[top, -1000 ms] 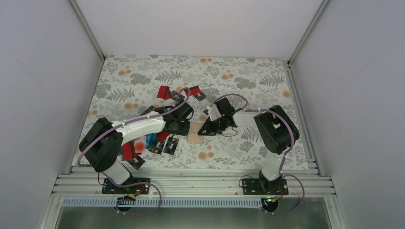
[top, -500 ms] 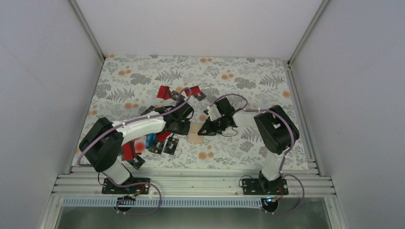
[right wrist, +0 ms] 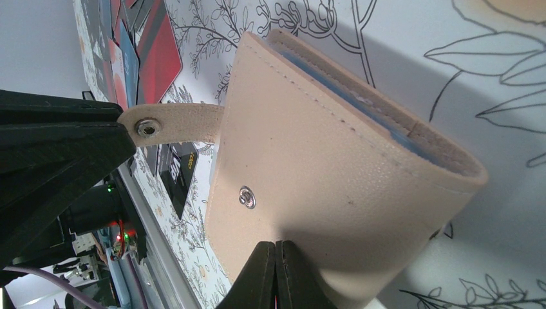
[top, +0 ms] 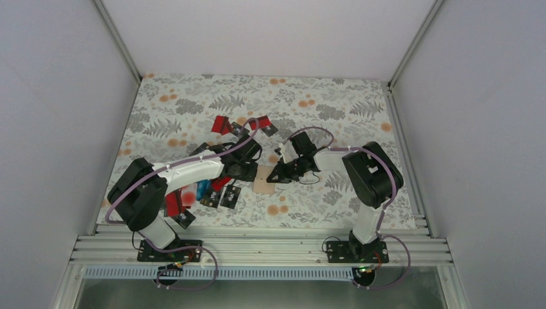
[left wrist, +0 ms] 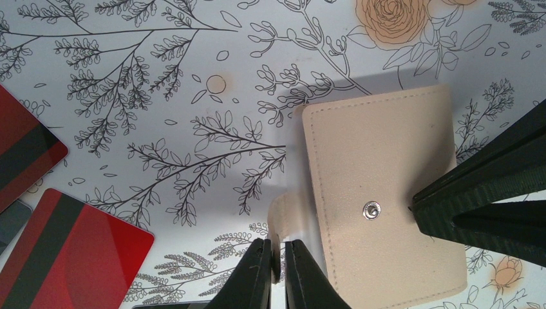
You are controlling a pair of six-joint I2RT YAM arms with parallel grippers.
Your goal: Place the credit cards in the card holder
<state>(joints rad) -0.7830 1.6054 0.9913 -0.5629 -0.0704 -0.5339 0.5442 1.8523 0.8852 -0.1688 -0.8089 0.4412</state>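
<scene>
My left hand (left wrist: pixel 278 273) is clenched on the thin snap strap (right wrist: pixel 180 122) of the card holder (left wrist: pixel 380 193), which lies folded mid-bench, just right of the credit cards (left wrist: pixel 71 257). My right hand (right wrist: pixel 275 270), fingers pressed together, bears on its tan face. If I pull hard, the soft, grained, stitched holder could skid on the smooth printed bench (left wrist: pixel 161 96), or the narrow tab could slip free.
</scene>
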